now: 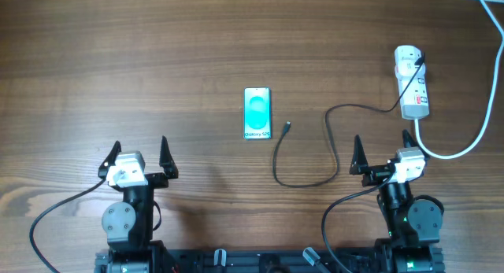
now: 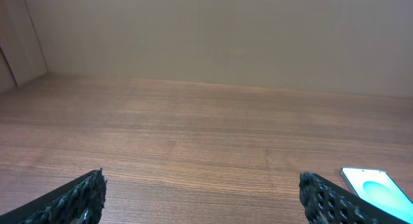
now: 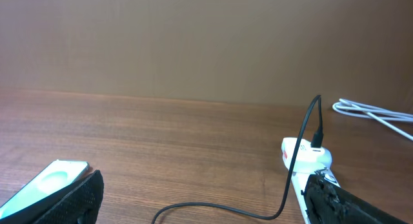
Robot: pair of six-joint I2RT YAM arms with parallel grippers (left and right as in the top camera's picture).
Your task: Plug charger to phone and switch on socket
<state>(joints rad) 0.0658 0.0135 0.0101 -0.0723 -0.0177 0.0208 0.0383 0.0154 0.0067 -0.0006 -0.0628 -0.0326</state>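
The phone [image 1: 257, 113] lies flat mid-surface [image 1: 157, 60], its long axis running away from the robot and its text at the near edge. The charger [image 1: 303, 185] loops to the right, with its tip [image 1: 288, 127] near the phone. The socket [image 1: 412, 83] lies at the far right, aligned the same way. The left hand [image 1: 140, 151] and right hand [image 1: 382, 147] both gape wide and hold nothing.

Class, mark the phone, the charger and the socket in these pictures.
phone [image 1: 257, 113], overhead view, middle of its blue screen.
charger [image 1: 287, 128], overhead view, its free connector tip.
socket [image 1: 413, 90], overhead view, middle of its white body.
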